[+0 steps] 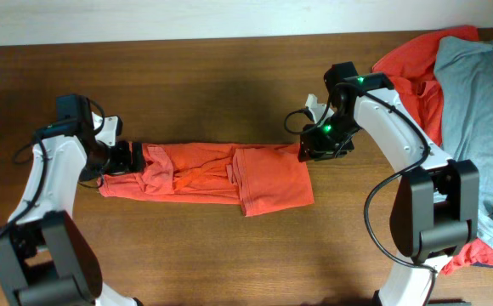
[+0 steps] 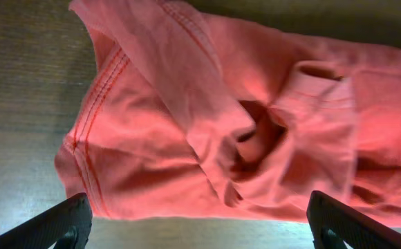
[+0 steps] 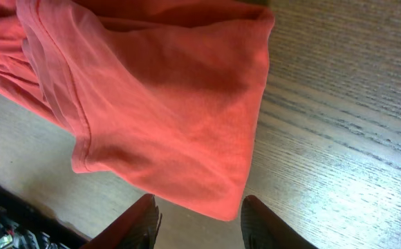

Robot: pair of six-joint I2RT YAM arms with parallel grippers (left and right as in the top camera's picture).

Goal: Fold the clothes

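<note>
Orange-red T-shirt point(image 1: 204, 174) lies in a long band; my left claw point(image 2: 197, 221) gapes wide at its left end, my right claw point(image 3: 199, 221) half-open at its right corner.

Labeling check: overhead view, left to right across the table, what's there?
left tool → partly folded orange-red T-shirt → right tool → heap of orange-red and grey-blue T-shirts

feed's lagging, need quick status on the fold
Left claw open at orange shirt's left end. Right claw open at its right corner. Spare shirts piled far right.
</note>
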